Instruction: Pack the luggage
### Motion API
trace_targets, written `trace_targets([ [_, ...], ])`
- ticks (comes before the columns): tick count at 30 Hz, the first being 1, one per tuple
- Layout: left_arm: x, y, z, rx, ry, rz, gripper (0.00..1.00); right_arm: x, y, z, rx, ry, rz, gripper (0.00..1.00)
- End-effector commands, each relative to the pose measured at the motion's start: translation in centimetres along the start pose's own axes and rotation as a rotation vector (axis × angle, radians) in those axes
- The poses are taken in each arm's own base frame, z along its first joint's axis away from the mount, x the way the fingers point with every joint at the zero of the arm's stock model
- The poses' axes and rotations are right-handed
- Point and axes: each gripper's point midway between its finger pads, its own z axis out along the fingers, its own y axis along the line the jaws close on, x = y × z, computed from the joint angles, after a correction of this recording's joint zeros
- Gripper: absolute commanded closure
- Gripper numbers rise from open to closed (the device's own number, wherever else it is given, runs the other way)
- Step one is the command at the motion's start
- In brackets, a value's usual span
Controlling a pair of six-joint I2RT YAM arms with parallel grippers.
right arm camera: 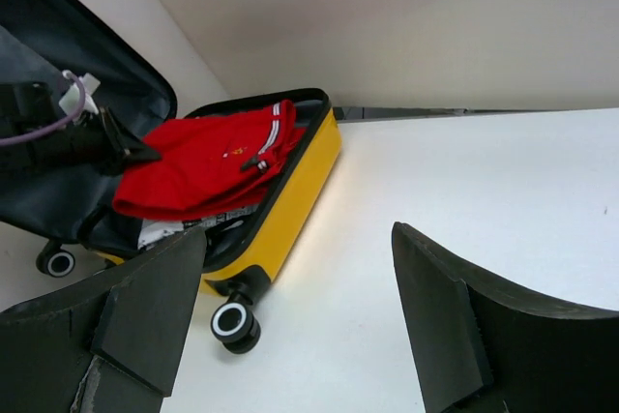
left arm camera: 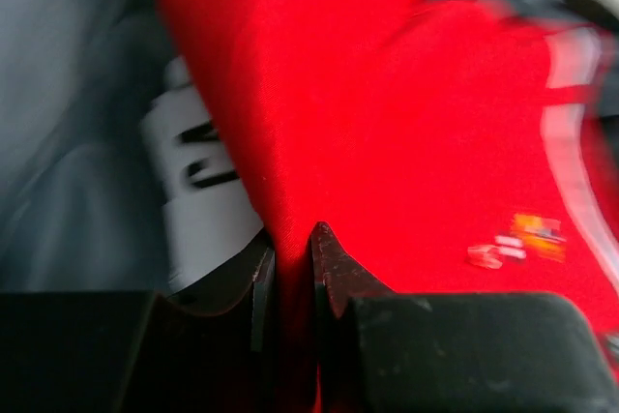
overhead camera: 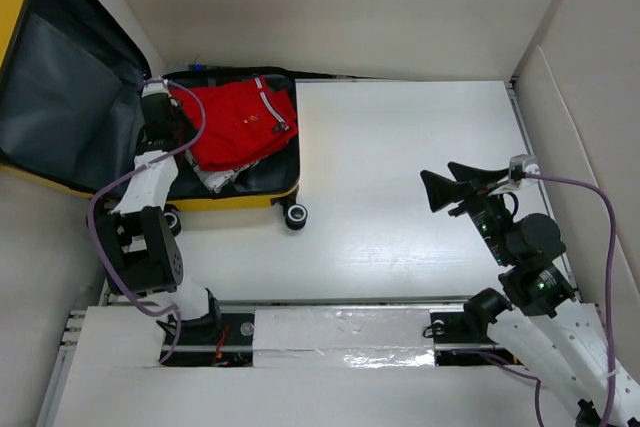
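The yellow luggage (overhead camera: 235, 202) lies open at the table's far left, its dark grey lined lid (overhead camera: 60, 77) standing back. A red garment (overhead camera: 240, 122) with white stripes lies in the base half on top of a white printed cloth (overhead camera: 215, 179). My left gripper (overhead camera: 165, 112) is over the suitcase's left side, shut on a fold of the red garment (left arm camera: 406, 123), with the white cloth (left arm camera: 193, 191) beside it. My right gripper (overhead camera: 445, 182) is open and empty above the table's right side. It faces the luggage (right arm camera: 290, 200) and the red garment (right arm camera: 203, 166).
A black suitcase wheel (overhead camera: 294, 215) sticks out onto the white table (overhead camera: 400, 177). Beige walls (overhead camera: 330, 7) close in the back and sides. A taped rail (overhead camera: 330, 332) runs along the near edge. A purple cable (overhead camera: 590, 197) loops by the right arm.
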Motion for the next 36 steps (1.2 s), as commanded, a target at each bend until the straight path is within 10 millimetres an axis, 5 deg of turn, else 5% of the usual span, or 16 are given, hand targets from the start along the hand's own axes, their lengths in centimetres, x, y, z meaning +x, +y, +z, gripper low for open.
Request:
trace_targets([
  [1,-3.2,1.9,-1.0,-0.092,-0.164,0.037,1.00,-0.1,0.1,0.2,-0.015,-0.008,-0.017,0.17],
  [3,-2.7,2.8,-1.0,-0.137,-0.158,0.021,0.95,0.1,0.3,0.4,-0.024,-0.001,-0.016,0.17],
  [7,-3.6,4.7,-2.6,-0.269,-0.183,-0.048,0.58,1.0,0.4,0.8,-0.035,0.031,-0.017,0.18],
  [17,-7.1,7.7,-10.6,-0.457,-0.288,-0.172,0.61,1.9,0.6,1.0,-0.059,0.057,-0.018,0.26],
  [19,-6.6,7.7,-13.4,-0.444,-0.319,-0.196,0.60,2.2,1.1,1.1,-0.088,0.064,-0.017,0.44],
  [21,-6.5,7.7,-15.7,-0.428,-0.371,-0.227,0.59,2.6,1.4,1.3,-0.107,0.077,-0.017,0.84],
  [22,-6.5,7.8,-18.3,-0.411,-0.428,-0.245,0.59,2.8,1.4,1.4,-0.113,0.085,-0.017,0.88],
  [25,-5.8,10.1,-23.3,-0.515,-0.512,-0.280,0.54,3.2,1.6,1.6,-0.119,0.108,-0.026,0.90],
  [28,-4.1,12.8,-25.7,-0.667,-0.522,-0.276,0.48,3.1,1.6,1.5,-0.119,0.108,-0.024,0.90],
  [32,-2.8,15.9,-27.2,-0.899,-0.510,-0.233,0.45,3.1,2.0,1.4,-0.133,0.096,-0.021,0.90],
  [36,-3.9,18.6,-28.7,-1.107,-0.507,-0.155,0.37,3.6,2.5,1.6,-0.160,0.132,-0.026,0.87],
])
